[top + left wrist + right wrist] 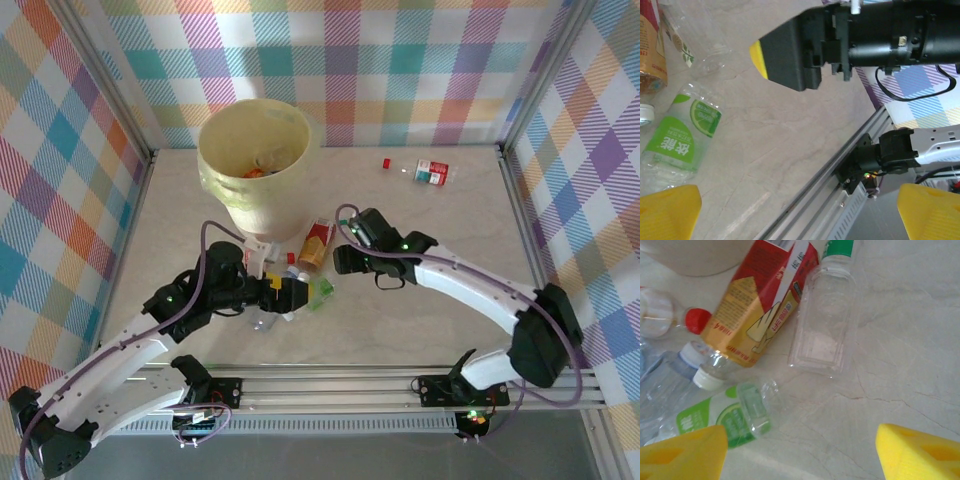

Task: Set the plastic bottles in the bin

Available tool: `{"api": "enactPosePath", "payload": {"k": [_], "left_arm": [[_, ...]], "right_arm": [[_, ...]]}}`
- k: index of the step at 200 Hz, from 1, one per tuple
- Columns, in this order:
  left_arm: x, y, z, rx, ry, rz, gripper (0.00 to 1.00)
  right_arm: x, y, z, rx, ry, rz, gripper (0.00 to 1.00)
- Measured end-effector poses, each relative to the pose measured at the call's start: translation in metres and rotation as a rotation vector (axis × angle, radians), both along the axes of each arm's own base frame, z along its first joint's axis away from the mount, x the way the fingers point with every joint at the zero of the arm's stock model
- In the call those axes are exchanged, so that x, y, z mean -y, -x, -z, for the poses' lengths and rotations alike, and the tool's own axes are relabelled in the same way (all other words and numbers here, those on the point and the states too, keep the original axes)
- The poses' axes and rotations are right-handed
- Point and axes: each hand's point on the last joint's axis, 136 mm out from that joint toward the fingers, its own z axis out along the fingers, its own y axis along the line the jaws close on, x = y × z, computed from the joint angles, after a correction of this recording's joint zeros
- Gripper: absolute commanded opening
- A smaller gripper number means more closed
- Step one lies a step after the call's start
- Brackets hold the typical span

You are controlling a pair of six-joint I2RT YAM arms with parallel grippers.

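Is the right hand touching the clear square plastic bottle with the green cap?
Apart. In the right wrist view, the open right hand has its yellow fingertips short of the clear square plastic bottle, with bare table between.

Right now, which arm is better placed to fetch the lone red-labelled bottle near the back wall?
Right. The red-labelled bottle lies far right; the right fingers are open, empty and nearer than the left fingers.
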Motion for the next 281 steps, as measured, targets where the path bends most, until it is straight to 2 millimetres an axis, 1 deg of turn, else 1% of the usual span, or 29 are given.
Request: {"api": "enactPosePath", "payload": {"k": [34,62,87,115,152,172,185,208,234,256,281], "left_arm": [[-0.002,-0.006,0.008,-0.009,-0.009,-0.055,1.00],[-0.002,-0.011,0.005,0.000,0.001,-0.085,1.00],[-0.003,-0.013,0.007,-0.008,0.001,-0.102,1.00],[-0.002,-0.017,0.010,-0.013,-0.007,-0.114,1.00],[-0.002,-0.020,0.012,-0.021,-0.008,-0.133,1.00],[-0.001,-0.021,0.014,-0.031,-0.011,-0.138,1.00],[-0.002,-0.021,0.016,-0.033,-0.015,-0.145,1.00],[-0.003,-0.023,0.019,-0.037,-0.021,-0.157,1.00],[-0.002,-0.027,0.019,-0.041,-0.003,-0.179,1.00],[0.002,-0.033,0.020,-0.048,0.016,-0.199,1.00],[0.008,-0.042,0.024,-0.071,0.036,-0.231,1.00]], "right_arm": [[-0.002,-0.021,0.028,-0.066,0.037,0.047,0.80],[-0.004,-0.031,0.049,-0.110,0.061,0.064,0.83],[-0.007,-0.038,0.061,-0.136,0.072,0.068,0.84],[-0.012,-0.048,0.070,-0.152,0.073,0.073,0.84],[-0.016,-0.056,0.087,-0.178,0.082,0.077,0.81],[-0.017,-0.061,0.095,-0.187,0.094,0.079,0.76],[-0.017,-0.063,0.098,-0.186,0.102,0.080,0.71],[-0.015,-0.065,0.097,-0.175,0.109,0.083,0.62],[-0.011,-0.063,0.087,-0.143,0.098,0.078,0.61],[-0.004,-0.056,0.062,-0.088,0.072,0.062,0.60],[0.001,-0.046,0.019,0.006,0.003,0.022,0.59]]}}
